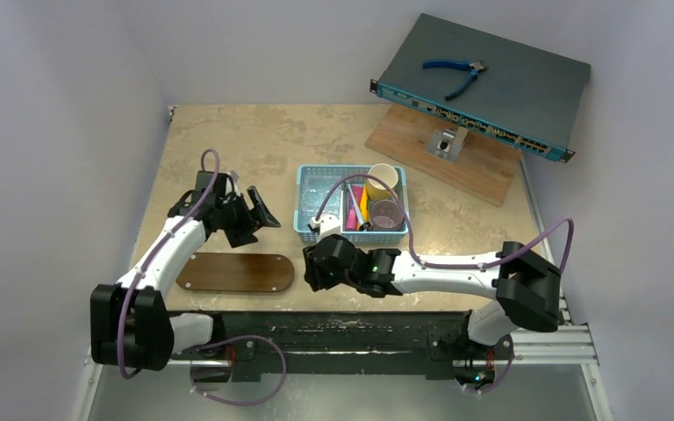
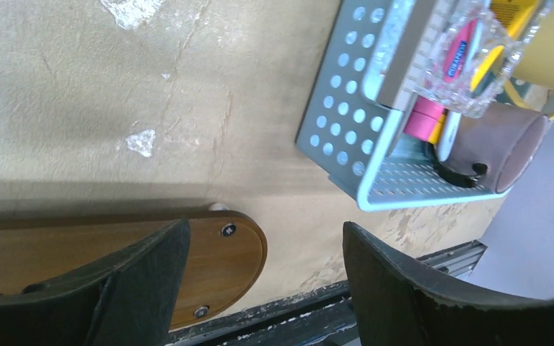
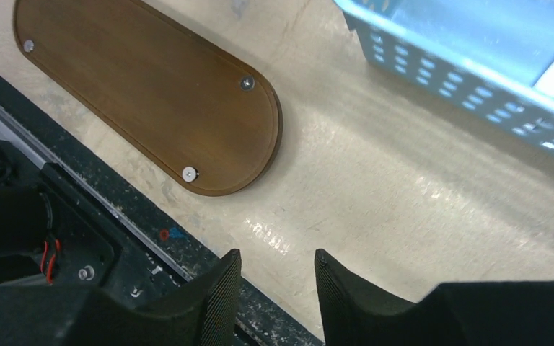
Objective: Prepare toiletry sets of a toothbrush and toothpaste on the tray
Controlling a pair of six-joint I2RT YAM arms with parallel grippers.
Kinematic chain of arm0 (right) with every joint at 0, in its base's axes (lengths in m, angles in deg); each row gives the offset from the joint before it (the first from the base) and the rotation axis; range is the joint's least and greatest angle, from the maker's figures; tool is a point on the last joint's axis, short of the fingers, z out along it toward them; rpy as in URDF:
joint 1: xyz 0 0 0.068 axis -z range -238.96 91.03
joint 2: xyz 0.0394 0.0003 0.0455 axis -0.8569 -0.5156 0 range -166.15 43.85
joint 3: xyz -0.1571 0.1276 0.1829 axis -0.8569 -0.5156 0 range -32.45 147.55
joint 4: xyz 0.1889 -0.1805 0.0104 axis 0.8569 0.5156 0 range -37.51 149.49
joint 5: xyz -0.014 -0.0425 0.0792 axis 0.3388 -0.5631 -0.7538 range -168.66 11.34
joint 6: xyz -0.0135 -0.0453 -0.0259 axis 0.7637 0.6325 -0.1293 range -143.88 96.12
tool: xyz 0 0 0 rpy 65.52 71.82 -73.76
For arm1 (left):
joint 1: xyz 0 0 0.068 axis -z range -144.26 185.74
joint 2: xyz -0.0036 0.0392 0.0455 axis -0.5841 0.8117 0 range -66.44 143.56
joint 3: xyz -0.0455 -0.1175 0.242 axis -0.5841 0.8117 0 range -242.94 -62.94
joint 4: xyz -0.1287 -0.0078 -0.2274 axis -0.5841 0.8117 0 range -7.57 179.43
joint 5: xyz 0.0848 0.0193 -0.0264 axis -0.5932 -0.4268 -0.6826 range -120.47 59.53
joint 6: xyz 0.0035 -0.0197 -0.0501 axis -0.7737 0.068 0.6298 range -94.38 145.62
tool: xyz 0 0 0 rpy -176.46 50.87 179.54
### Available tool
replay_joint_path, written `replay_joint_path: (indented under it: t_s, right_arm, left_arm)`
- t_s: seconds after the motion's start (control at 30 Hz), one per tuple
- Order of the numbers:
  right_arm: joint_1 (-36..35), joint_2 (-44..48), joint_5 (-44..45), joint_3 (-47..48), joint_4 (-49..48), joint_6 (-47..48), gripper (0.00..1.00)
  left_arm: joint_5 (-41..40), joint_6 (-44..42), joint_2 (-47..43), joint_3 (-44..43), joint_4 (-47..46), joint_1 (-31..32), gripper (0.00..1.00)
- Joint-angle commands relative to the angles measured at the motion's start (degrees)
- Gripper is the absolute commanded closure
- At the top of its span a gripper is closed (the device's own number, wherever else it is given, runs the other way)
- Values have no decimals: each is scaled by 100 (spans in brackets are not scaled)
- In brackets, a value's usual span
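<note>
- The tray [image 1: 235, 273] is lying flat close to the near edge of the table [image 1: 254, 145], in front of the left arm's base.
- The pink tube [image 1: 351, 216] and the yellow tube [image 1: 364, 203] are sitting in the right half of the blue basket [image 1: 302, 200], beside a cream cup [image 1: 383, 180] and a purple cup [image 1: 386, 213], well apart from the tray.
- The left pincer [image 1: 259, 210] is hanging wide open, gripping nothing, over the stretch of table between the tray and the basket's left wall.
- The right pincer [image 1: 314, 263] is hovering just beside the tray's rounded right end, its fingers parted by a narrow gap with nothing between them.
- The left wrist view is showing the basket's perforated corner [image 2: 339, 108] and the purple cup [image 2: 505, 148] standing upright, which the overhead view is blurring.
- The right wrist view is showing the tray's screw heads [image 3: 246, 83] and the black rail [image 3: 115, 209] running along the table's edge.
</note>
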Motion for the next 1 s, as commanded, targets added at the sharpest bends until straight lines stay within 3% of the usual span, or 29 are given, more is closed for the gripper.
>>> replay_joint_path:
  t_s: [0.0, 0.43, 0.97]
  right_arm:
    - [-10, -233, -178, -90, -544, -584, 53]
    - [-10, -1108, -38, 509, -483, -1257, 46]
    - [-10, -1956, 694, 1472, 338, -1800, 46]
  left_arm:
    - [-188, -250, -545, -398, 507, 20, 23]
    - [14, -769, -1729, -600, 1211, 22, 18]
    - [258, -1234, -2082, -614, 1460, 20, 17]
